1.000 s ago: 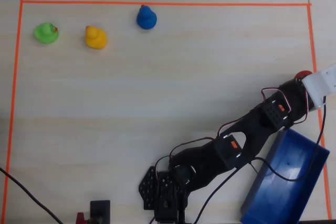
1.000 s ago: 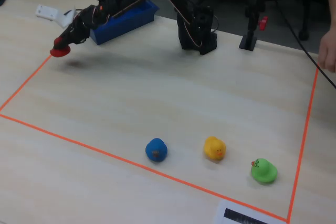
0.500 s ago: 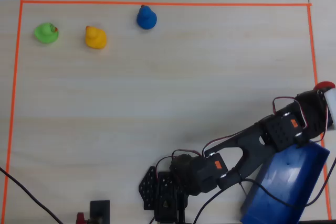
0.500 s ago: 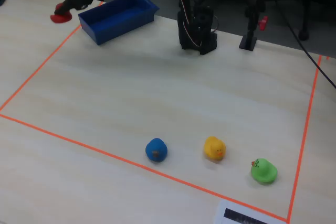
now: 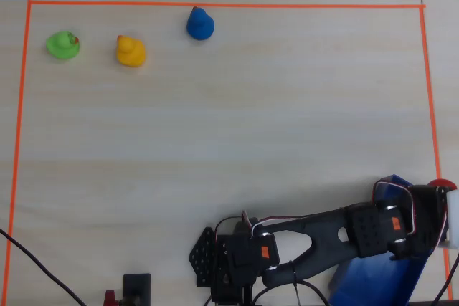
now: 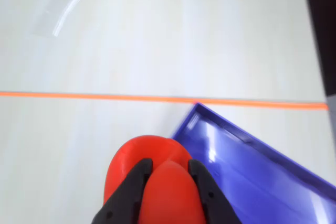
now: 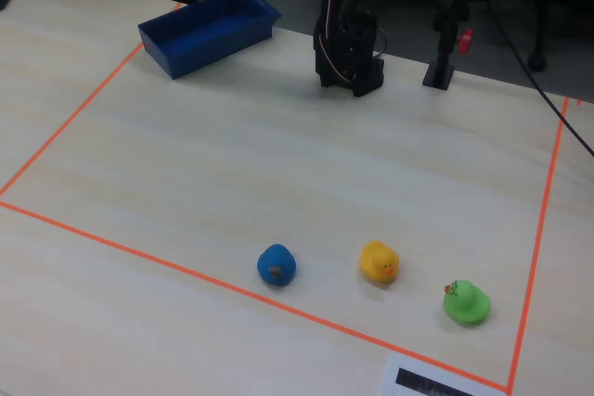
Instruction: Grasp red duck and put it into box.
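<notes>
Glossy red duck [image 6: 157, 182], wood-grain table [image 5: 251, 141]

Overhead looks straight down, wrist close-up, fixed from opposite; all share the box [image 7: 206, 32].

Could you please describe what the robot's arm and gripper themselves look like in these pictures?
The arm is matte black plastic with blocky black servos, small orange stickers, and thin white and red cables looping along it. A perforated black plate sits at its base. In the wrist view, the gripper has two ridged, straight black fingers.
</notes>
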Action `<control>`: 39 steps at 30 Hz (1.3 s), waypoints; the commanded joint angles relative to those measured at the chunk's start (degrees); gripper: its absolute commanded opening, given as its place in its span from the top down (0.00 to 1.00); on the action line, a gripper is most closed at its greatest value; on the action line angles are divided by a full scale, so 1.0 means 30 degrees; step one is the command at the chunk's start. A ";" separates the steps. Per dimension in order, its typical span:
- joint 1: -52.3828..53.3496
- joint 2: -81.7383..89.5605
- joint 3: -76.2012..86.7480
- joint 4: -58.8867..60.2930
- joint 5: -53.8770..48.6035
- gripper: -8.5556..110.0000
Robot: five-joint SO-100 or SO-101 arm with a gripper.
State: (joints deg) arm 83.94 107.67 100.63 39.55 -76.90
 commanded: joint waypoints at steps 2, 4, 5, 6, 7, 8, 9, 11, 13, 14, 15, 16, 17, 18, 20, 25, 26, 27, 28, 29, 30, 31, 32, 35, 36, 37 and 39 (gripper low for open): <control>0.1875 0.1816 0.2021 -0.0088 -0.1318 0.93; 0.2432 0.2344 0.3193 0.0088 -0.1875 0.93; 0.2666 0.2578 0.3721 0.0146 -0.2168 0.93; 0.2871 0.2783 0.4219 0.0176 -0.2344 0.93; 0.3018 0.2959 0.4600 0.0205 -0.2490 0.93; 0.3164 0.3105 0.4922 0.0234 -0.2607 0.93; 0.3281 0.3223 0.5186 0.0293 -0.2754 0.93; 0.3457 0.3340 0.5625 0.0293 -0.2930 0.93; 0.3516 0.3428 0.6035 0.0352 -0.3076 0.93; 0.3545 0.3457 0.6240 0.0352 -0.3135 0.93; 0.3545 0.3486 0.6504 0.0264 -0.3193 0.93; 0.3574 0.3545 0.6797 0.0059 -0.3252 0.93; 0.3574 0.3604 0.7090 -0.0205 -0.3311 0.93; 0.3604 0.3633 0.7354 -0.0469 -0.3369 0.93; 0.3633 0.3779 0.7881 -0.1025 -0.3516 0.93; 0.3809 0.3926 0.9141 -0.2812 -0.3838 0.93; 0.3809 0.3838 0.9229 -0.3105 -0.3838 0.93; 0.3809 0.3721 0.9229 -0.3340 -0.3838 0.93; 0.3838 0.3604 0.9229 -0.3574 -0.3838 0.93; 0.3838 0.3428 0.9199 -0.3867 -0.3809 0.93; 0.3838 0.3281 0.9141 -0.4102 -0.3750 0.93; 0.3809 0.3105 0.9053 -0.4277 -0.3691 0.93; 0.3809 0.2930 0.8936 -0.4424 -0.3662 0.93; 0.3779 0.2490 0.8701 -0.4687 -0.3662 0.93; 0.3779 0.2402 0.8672 -0.4775 -0.3662 0.93; 0.3779 0.2314 0.8643 -0.4951 -0.3633 0.93; 0.3779 0.2109 0.8643 -0.5273 -0.3633 0.93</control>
State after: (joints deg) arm 95.01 113.99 128.76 26.10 -87.80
